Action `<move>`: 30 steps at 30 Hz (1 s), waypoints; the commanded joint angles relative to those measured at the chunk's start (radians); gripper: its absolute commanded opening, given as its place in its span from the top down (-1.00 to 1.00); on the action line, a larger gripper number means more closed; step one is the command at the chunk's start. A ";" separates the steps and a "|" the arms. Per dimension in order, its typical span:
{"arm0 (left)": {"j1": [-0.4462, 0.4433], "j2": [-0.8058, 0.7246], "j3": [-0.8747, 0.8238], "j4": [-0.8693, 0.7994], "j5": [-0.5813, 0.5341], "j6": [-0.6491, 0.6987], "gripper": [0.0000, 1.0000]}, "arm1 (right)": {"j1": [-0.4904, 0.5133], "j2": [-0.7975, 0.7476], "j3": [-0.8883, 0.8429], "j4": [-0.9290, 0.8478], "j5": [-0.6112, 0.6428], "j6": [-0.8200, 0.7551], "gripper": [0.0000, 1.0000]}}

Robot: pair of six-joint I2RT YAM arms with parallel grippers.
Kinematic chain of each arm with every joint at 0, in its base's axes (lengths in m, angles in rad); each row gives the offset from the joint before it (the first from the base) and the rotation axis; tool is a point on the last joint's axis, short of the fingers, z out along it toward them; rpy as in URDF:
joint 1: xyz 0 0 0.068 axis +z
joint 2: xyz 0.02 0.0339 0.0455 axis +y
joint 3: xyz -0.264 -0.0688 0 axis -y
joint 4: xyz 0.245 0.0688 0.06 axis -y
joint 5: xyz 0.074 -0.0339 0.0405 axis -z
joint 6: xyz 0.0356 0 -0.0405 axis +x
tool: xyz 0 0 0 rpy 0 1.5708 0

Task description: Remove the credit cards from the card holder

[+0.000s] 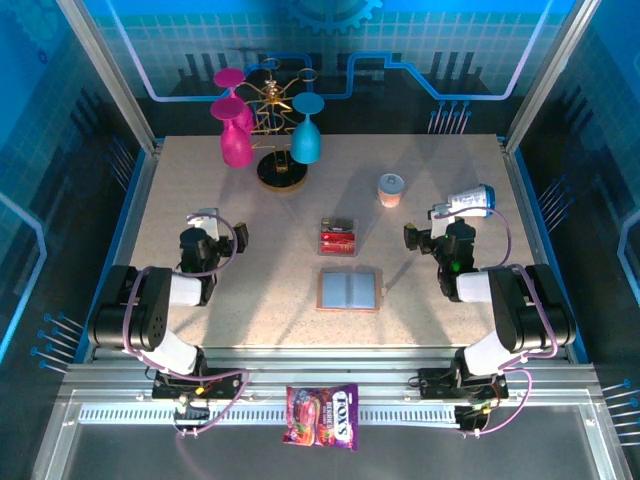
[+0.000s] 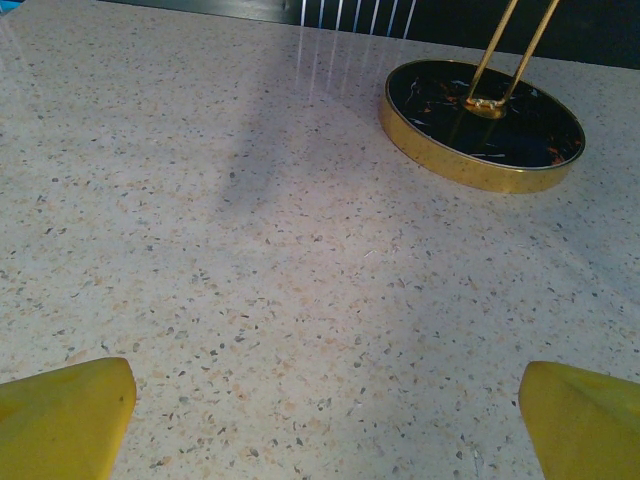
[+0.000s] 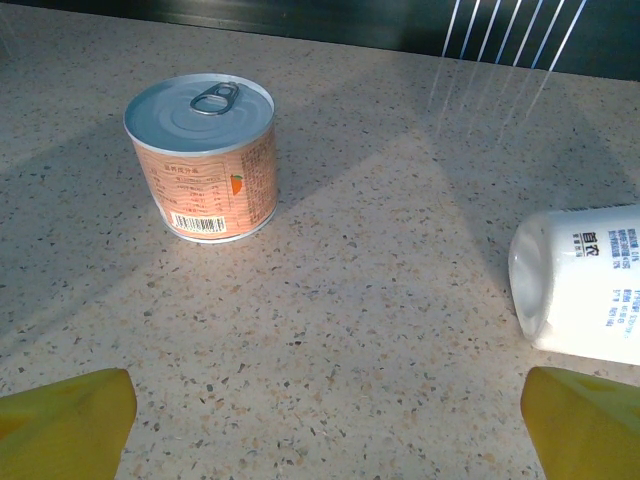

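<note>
At table centre, card holder [image 1: 350, 290] lying open, grey-blue pockets facing up; clear box of red and dark items lying just beyond it. Left gripper [image 2: 325, 420] spreading wide over bare table [image 2: 250, 250], near gold rack base [image 2: 485, 125]. Right gripper [image 3: 325, 420] gaping wide, facing can [image 3: 205, 155] and toppled white bottle [image 3: 580, 290].

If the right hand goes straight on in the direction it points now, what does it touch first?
Probably nothing: the right hand points at bare table between the can and the white bottle. Both look off its line, though depth is unclear.
</note>
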 commanded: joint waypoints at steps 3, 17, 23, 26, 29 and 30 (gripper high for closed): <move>-0.003 0.003 0.020 0.032 -0.011 0.020 -0.99 | -0.004 0.004 0.000 0.044 -0.011 0.005 -0.99; -0.003 0.003 0.020 0.031 -0.011 0.020 -0.99 | -0.003 0.004 0.000 0.045 -0.013 0.004 -0.99; -0.003 0.003 0.020 0.031 -0.011 0.021 -0.99 | -0.004 0.004 0.000 0.044 -0.012 0.005 -0.99; -0.003 0.003 0.020 0.032 -0.011 0.020 -0.99 | -0.007 0.006 0.002 0.042 -0.014 0.005 -0.99; -0.003 0.004 0.020 0.031 -0.011 0.021 -0.99 | -0.004 0.004 0.000 0.045 -0.011 0.005 -1.00; -0.003 0.002 0.020 0.032 -0.011 0.022 -0.99 | -0.004 0.004 -0.009 0.060 -0.005 0.005 -1.00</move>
